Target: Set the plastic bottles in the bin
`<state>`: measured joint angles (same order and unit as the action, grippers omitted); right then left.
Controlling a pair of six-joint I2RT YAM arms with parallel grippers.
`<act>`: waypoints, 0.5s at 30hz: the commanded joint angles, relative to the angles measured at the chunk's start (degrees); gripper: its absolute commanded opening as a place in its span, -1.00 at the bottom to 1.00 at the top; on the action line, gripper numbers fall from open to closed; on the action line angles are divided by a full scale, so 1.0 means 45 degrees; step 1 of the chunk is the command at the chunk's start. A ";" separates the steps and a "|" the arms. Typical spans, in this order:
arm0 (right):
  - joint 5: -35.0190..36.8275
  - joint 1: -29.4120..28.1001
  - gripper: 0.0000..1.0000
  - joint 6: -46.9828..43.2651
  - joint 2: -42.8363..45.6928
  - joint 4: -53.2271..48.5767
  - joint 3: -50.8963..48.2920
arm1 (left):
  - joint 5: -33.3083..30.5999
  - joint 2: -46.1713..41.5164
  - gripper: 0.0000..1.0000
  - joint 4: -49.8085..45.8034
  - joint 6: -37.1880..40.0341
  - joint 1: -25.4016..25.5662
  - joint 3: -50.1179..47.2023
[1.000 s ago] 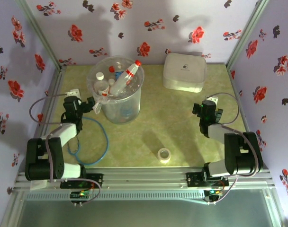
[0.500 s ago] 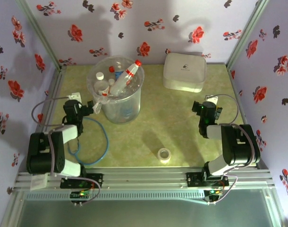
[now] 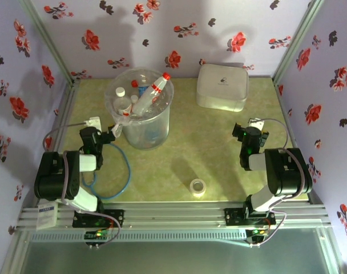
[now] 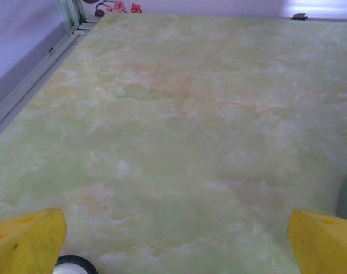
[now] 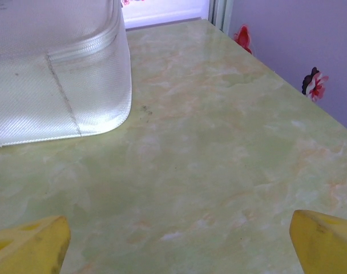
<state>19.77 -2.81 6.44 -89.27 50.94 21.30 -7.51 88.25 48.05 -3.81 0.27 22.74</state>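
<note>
The bottles [image 3: 149, 96] are still inside the bin [image 3: 156, 128], upper left of centre in the top view, and one red-capped bottle leans above the rim as before. Both arms have stayed about where they were. The left gripper [image 4: 176, 240] and the right gripper [image 5: 176, 244] stay spread wide, holding nothing.

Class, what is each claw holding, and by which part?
Nothing is held: left claw and right claw stand open above the table; the plastic bottles sit in the bin.
</note>
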 commanded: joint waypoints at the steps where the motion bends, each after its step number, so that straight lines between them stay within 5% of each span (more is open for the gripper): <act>1: 0.0402 0.0077 0.99 0.0113 0.0033 0.0448 -0.0089 | -0.0159 0.0091 1.00 0.0689 0.0359 0.0056 -0.0034; 15: 0.0411 0.0077 0.99 0.0083 -0.0011 0.0497 -0.0100 | -0.0168 0.0077 1.00 0.0673 0.0359 0.0057 -0.0034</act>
<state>19.77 -2.81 6.44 -89.27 51.22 21.30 -7.51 88.25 49.10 -3.81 0.27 22.74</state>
